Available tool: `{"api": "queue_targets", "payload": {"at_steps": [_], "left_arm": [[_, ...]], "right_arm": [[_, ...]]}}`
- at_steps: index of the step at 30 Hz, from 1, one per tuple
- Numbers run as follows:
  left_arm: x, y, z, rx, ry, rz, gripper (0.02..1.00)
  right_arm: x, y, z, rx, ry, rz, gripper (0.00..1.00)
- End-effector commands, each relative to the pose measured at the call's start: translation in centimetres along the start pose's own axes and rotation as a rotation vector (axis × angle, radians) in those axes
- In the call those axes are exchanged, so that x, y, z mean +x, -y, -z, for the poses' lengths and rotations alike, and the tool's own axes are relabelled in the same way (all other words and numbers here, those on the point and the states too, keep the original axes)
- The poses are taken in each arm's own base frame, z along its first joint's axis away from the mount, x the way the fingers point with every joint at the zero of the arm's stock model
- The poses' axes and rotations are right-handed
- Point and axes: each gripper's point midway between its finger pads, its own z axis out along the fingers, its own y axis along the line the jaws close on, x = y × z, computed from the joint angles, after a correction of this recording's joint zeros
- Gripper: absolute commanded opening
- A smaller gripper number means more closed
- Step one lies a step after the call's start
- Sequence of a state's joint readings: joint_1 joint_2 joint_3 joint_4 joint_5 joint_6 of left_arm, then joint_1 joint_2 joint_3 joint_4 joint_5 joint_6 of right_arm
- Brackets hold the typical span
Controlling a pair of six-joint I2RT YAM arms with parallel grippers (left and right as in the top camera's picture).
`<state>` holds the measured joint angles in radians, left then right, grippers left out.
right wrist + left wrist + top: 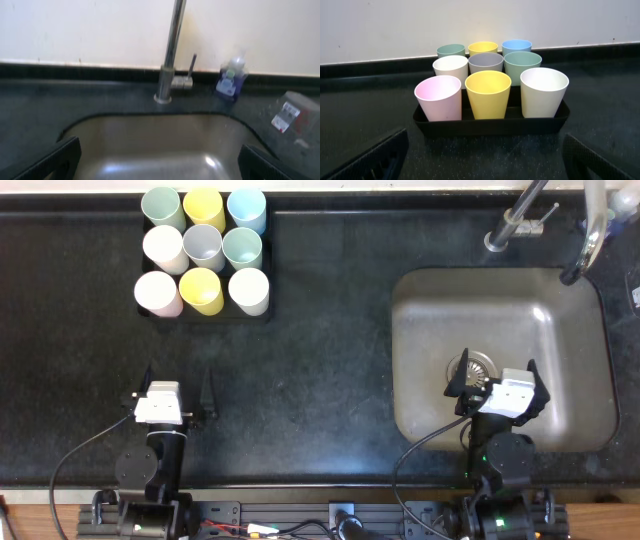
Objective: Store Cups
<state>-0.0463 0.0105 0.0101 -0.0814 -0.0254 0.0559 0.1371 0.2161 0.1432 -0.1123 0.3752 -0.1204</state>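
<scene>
Several pastel cups stand upright, packed in rows, in a black tray (205, 317) at the back left of the dark counter. In the left wrist view the tray (490, 125) lies straight ahead, its nearest row holding a pink cup (438, 97), a yellow cup (488, 93) and a cream cup (544, 91). My left gripper (177, 382) (482, 167) is low over the counter, well short of the tray, open and holding nothing. My right gripper (496, 372) (160, 167) hangs open over the steel sink, also with nothing in it.
The sink (560, 290) takes up the right side, with its drain (478, 365) under the right gripper. A faucet (520, 215) (170, 55) stands behind it, beside a soap bottle (231, 77). Bare dark counter (320, 360) lies between tray and sink.
</scene>
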Motion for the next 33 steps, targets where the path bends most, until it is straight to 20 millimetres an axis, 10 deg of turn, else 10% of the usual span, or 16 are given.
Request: {"api": "queue_targets", "payload": {"at_steps": [1,7,16,33], "left_arm": [[-0.1,0.3,0.0,0.016,0.006,-0.012,0.998],[-0.1,0.3,0.0,0.016,0.006,-0.012,0.998],[0.0,0.3,0.0,0.016,0.005,-0.012,1.0],[-0.1,0.3,0.0,0.016,0.006,-0.012,0.998]], "right_arm": [[2.5,0.2,-0.3,0.018,-0.041,0.022,0.998],[4.6,0.0,-0.4,0.017,-0.076,0.035,0.996],[0.6,1.3,0.8,0.053,0.107,-0.036,0.998],[0.7,1.1,0.6,0.046,0.126,-0.042,0.998]]}}
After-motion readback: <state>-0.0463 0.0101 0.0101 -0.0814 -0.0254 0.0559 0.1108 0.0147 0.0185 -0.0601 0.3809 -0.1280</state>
